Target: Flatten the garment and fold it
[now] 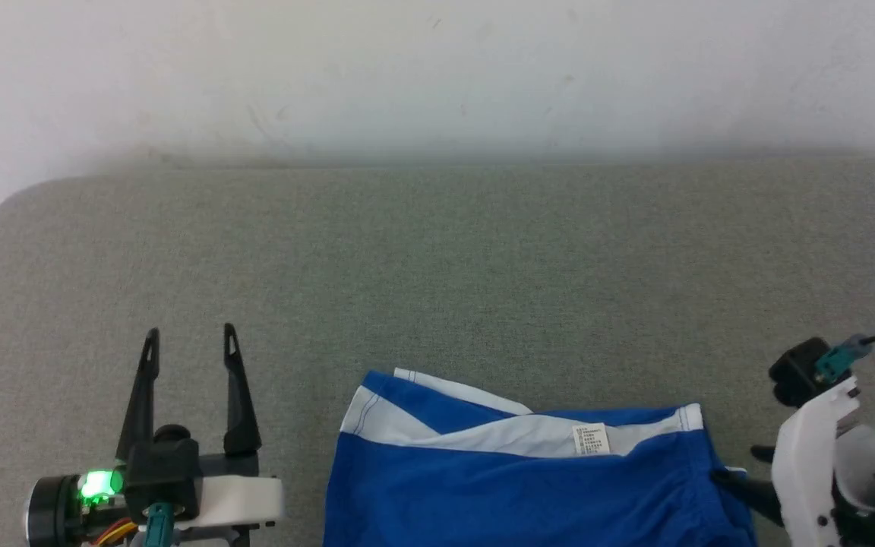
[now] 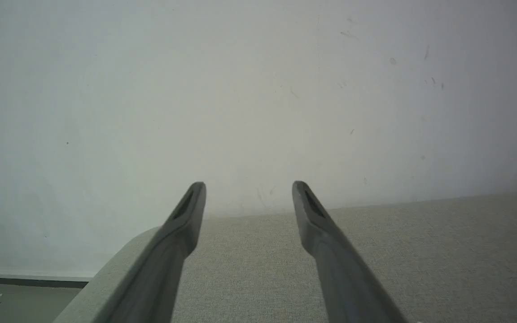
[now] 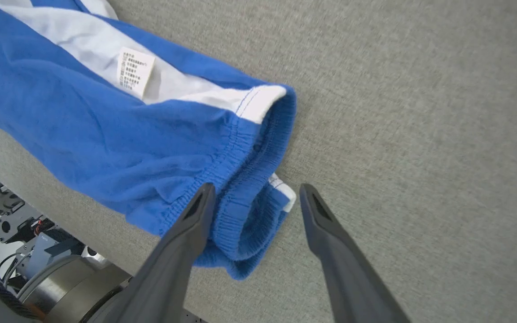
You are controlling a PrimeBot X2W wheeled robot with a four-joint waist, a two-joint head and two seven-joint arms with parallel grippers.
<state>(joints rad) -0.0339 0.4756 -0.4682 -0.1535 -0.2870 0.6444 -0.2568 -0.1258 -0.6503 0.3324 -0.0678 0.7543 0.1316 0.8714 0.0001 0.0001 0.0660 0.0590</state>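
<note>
A pale, scuffed white wall (image 1: 437,68) stands behind the broad grey woven-fabric surface (image 1: 437,266) in front of me. The surface has a rounded corner on my left.

The garment (image 1: 529,486), a pair of soft royal blue shorts with broad white stripes, lies at the near edge of that surface. In the head view it sits a little right of centre and runs off the bottom of the picture. It is doubled over itself, so a white stripe slants across its upper part. Its gathered elastic waistband (image 3: 245,179) is at the end toward my right arm.

My left claw (image 1: 191,330) is over bare grey fabric to the left of the shorts, apart from them. Its two long dark fingers are spread wide with nothing between them, and they point toward the wall.

My right claw (image 3: 257,186) is also spread. The bunched corner of the waistband sits between its fingers, not pinched. Whether the left finger touches the cloth, I cannot tell.

A small white printed tag (image 3: 135,72) lies flat on the white stripe.
</note>
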